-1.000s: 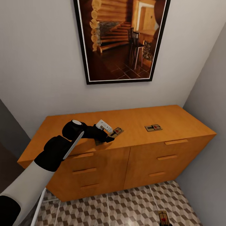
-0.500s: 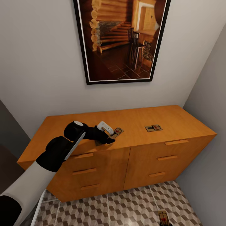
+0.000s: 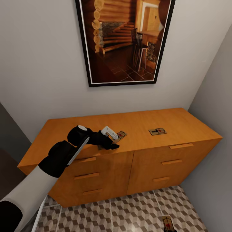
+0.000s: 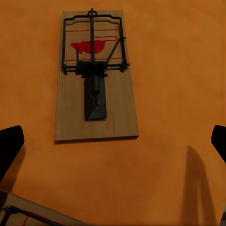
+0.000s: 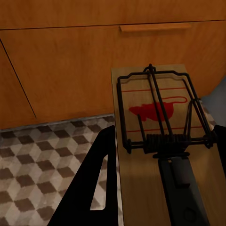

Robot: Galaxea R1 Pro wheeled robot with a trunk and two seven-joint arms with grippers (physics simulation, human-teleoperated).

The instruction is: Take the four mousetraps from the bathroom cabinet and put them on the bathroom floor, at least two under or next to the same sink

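Three traps on orange cabinet, tiled floor below. Left gripper spread wide; right gripper pinching a trap.

Framed picture, black frame, log-cabin interior: mounted on white wall at 12 o'clock. Grey side wall at 3 o'clock.

Cabinet against back wall, in room corner; side wall at its right. Framed picture on wall above cabinet. Three mousetraps flat on cabinet top: one near middle, one to its right, well apart, one partly hidden under left gripper. Left gripper over cabinet top, just left of middle mousetrap, fingers spread to either side. Fourth mousetrap between right gripper's fingers, low before cabinet drawers, above bathroom floor.
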